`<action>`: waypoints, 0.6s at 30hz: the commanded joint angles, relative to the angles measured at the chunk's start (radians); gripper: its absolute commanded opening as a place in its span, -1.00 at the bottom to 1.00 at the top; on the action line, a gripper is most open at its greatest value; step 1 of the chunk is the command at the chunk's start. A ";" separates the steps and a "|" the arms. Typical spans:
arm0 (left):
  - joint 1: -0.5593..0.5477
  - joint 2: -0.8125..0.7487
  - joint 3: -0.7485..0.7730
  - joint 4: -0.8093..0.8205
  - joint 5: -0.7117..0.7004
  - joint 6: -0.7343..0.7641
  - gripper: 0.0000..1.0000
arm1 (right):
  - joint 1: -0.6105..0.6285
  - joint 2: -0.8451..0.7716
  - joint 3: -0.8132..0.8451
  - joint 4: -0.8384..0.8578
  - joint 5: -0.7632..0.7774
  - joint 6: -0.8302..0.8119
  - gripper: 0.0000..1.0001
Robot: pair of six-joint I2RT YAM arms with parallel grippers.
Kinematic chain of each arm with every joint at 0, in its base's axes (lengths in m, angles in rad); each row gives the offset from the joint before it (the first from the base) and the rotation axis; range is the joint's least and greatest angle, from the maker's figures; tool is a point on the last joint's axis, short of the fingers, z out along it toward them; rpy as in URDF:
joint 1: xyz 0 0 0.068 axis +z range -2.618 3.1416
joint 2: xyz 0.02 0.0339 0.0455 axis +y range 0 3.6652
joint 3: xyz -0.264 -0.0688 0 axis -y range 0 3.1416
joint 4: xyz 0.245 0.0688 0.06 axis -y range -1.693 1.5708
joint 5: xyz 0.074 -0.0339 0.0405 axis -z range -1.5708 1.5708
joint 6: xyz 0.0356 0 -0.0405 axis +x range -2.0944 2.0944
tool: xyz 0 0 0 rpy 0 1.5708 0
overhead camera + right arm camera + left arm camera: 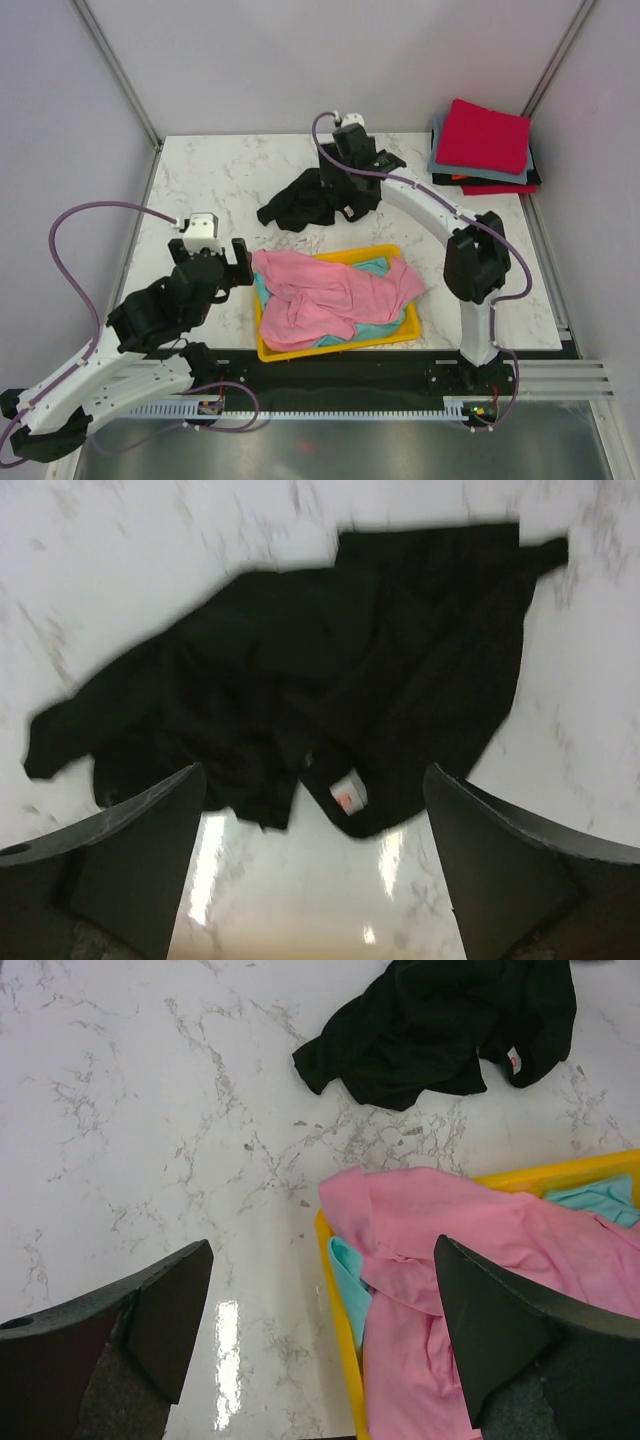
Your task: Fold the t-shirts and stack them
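Note:
A crumpled black t-shirt point(295, 205) lies at mid-table; it also shows in the left wrist view point(440, 1030) and the right wrist view point(300, 670), with its white neck label point(347, 792) facing up. My right gripper point(345, 198) hovers open and empty over its near edge point(312, 770). A pink t-shirt point(330, 290) is heaped in the yellow tray point(335, 347) over a teal t-shirt point(380, 265). My left gripper point(212, 256) is open and empty above the tray's left rim point(322, 1250), high over the pink t-shirt point(470, 1250) and the teal one point(350, 1280).
A folded stack sits at the back right corner, a red t-shirt point(485, 135) on top and a grey one point(437, 152) under it. Bare marble point(210, 180) lies left of the black t-shirt. Grey walls enclose the table.

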 commanded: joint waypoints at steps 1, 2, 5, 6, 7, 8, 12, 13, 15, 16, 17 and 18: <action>0.006 -0.003 -0.001 0.042 0.000 -0.013 0.99 | -0.009 -0.266 -0.271 0.020 0.051 0.074 0.96; 0.005 0.000 0.000 0.041 0.001 -0.011 0.99 | -0.015 -0.314 -0.339 0.031 0.072 0.096 0.96; 0.005 0.010 0.000 0.042 0.005 -0.010 0.99 | -0.018 -0.503 -0.586 0.011 0.109 0.169 0.96; 0.005 0.011 0.003 0.041 0.006 -0.010 0.99 | -0.018 -0.545 -0.640 -0.007 0.117 0.194 0.96; 0.006 0.014 0.002 0.042 0.006 -0.007 0.99 | -0.018 -0.616 -0.735 -0.056 0.129 0.256 0.96; 0.006 0.014 0.005 0.042 0.008 -0.008 0.99 | -0.018 -0.646 -0.781 -0.076 0.135 0.283 0.96; 0.005 0.022 0.005 0.044 0.014 -0.004 0.99 | -0.023 -0.711 -0.970 -0.124 0.114 0.331 0.93; 0.005 0.025 0.005 0.047 0.018 -0.002 0.99 | -0.024 -0.705 -0.986 -0.122 0.108 0.331 0.93; 0.005 0.030 0.005 0.047 0.021 -0.002 0.99 | -0.033 -0.659 -1.012 -0.121 0.077 0.326 0.92; 0.005 0.028 0.007 0.047 0.026 -0.002 0.99 | -0.035 -0.642 -1.016 -0.109 0.066 0.325 0.88; 0.005 0.025 0.004 0.047 0.028 -0.004 0.99 | -0.033 -0.627 -1.021 -0.098 0.057 0.326 0.86; 0.006 0.023 0.002 0.045 0.029 -0.005 0.99 | -0.036 -0.598 -1.032 -0.086 0.025 0.321 0.82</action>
